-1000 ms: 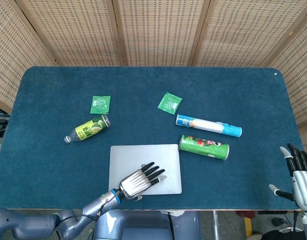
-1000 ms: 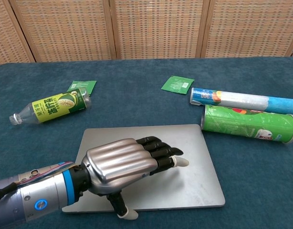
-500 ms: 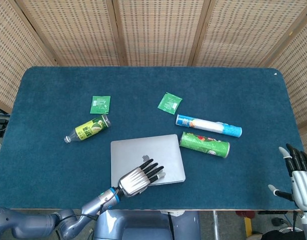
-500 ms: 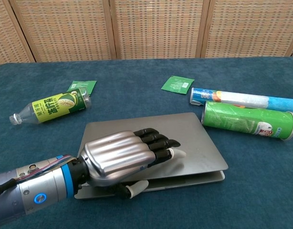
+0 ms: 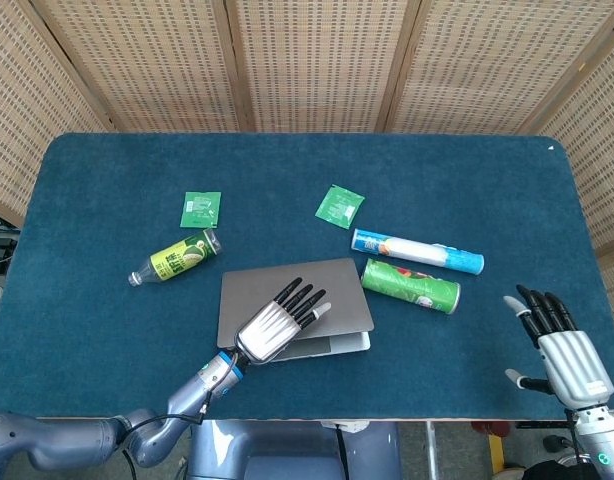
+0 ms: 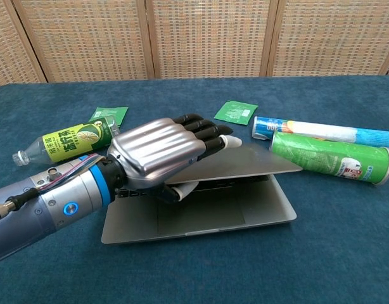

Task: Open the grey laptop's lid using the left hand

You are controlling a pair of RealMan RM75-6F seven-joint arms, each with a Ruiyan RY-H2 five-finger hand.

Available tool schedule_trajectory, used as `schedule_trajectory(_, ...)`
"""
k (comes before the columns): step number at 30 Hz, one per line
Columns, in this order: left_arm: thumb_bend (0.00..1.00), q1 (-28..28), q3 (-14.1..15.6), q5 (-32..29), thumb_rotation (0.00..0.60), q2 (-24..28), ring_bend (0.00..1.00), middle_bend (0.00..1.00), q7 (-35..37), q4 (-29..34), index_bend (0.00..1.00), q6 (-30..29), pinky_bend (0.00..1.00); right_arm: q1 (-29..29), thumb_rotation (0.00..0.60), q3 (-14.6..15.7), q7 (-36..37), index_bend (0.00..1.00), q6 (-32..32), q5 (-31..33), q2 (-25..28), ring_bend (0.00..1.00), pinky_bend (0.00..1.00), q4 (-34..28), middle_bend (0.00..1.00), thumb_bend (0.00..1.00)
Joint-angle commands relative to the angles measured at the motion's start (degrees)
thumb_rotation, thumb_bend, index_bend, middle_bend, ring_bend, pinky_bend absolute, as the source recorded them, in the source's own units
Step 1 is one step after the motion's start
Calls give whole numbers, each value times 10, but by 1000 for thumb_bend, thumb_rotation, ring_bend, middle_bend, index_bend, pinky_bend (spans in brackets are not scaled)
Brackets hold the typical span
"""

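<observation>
The grey laptop lies near the table's front edge, left of centre. Its lid is lifted a little way off the base, with a wedge-shaped gap facing me. My left hand grips the lid's front edge, fingers stretched flat on top and the thumb tucked underneath. In the chest view the left hand covers most of the lid. My right hand hovers at the table's front right corner, far from the laptop, fingers spread and holding nothing.
A green can lies just right of the laptop, close to the lid's corner, with a white and blue tube behind it. A green-labelled bottle lies to the left. Two green packets lie further back.
The left hand has raised the lid further, from nearly flat to clearly open at the front. The right hand has moved in over the table's front right corner.
</observation>
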State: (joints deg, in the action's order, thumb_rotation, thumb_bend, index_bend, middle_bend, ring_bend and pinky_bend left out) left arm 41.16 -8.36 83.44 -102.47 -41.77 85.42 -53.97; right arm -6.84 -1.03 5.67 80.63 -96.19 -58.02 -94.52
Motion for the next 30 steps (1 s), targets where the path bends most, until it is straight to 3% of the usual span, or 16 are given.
schedule_trajectory(1, 579, 4, -8, -18, 600, -1, 0, 0, 1, 0, 0, 4, 0, -21, 600, 12, 17, 235, -24, -26, -5, 40, 35, 12, 146, 393)
schedule_trajectory(5, 579, 8, -17, -36, 600, -2, 0, 0, 11, -1, 0, 3, 0, -53, 600, 25, 28, 278, -67, -56, -27, 101, 112, 31, 197, 532)
schedule_trajectory(7, 579, 10, -27, -44, 600, 6, 0, 0, 26, 6, 0, -2, 0, -94, 600, 38, 27, 286, -128, -83, -58, 109, 133, 46, 205, 571)
schedule_trajectory(19, 579, 25, -37, -75, 600, 43, 0, 0, 75, 34, 0, 3, 0, -193, 600, 24, 36, 283, -244, -56, -141, 113, 149, 63, 204, 712)
schedule_trajectory(30, 579, 34, -38, -103, 600, 57, 0, 0, 117, 48, 0, 9, 0, -223, 600, 16, -15, 283, -280, -11, -185, 159, 212, 52, 239, 741)
